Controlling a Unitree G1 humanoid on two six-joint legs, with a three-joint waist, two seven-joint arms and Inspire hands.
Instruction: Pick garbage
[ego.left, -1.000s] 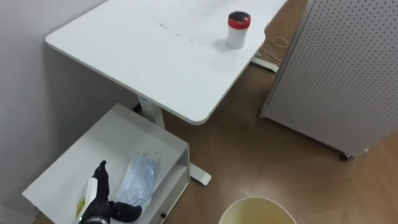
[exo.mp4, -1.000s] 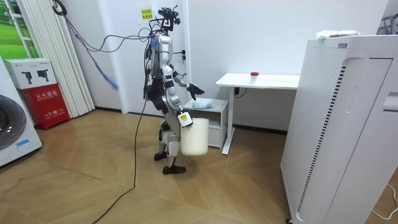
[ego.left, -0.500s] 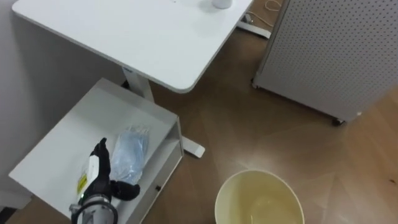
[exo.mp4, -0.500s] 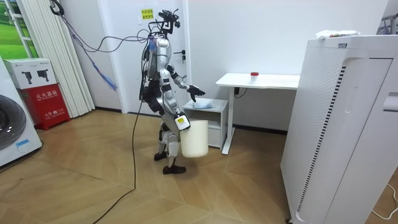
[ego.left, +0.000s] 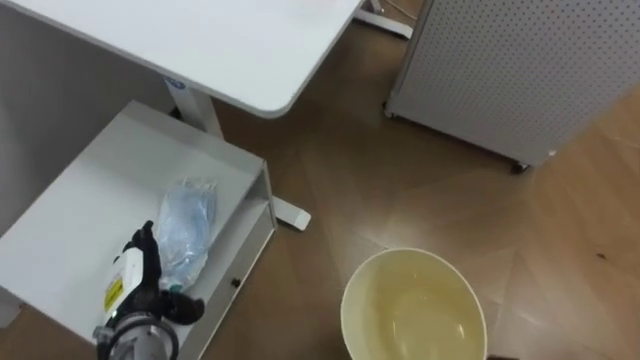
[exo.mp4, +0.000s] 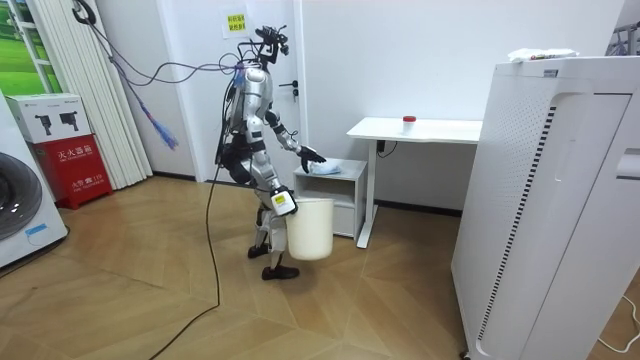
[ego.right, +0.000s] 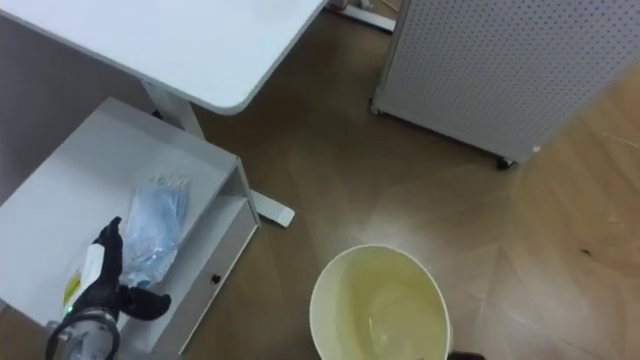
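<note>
Reaching over a low white cabinet (ego.left: 90, 200), the left hand (ego.left: 147, 275) is released, its black fingers straight and the thumb splayed sideways. Just right of it lies the garbage, a crumpled clear plastic bag (ego.left: 187, 225), on the smooth cabinet top. Farther right of that hand is a round cream bucket (ego.left: 412, 252), glossy inside, at the right hand (exo.mp4: 281, 203); that hand is closed on it.

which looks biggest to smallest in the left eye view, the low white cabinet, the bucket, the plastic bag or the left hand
1. low white cabinet
2. bucket
3. plastic bag and left hand look about alike; the hand is nearer the camera, so they stay unranked.
</note>
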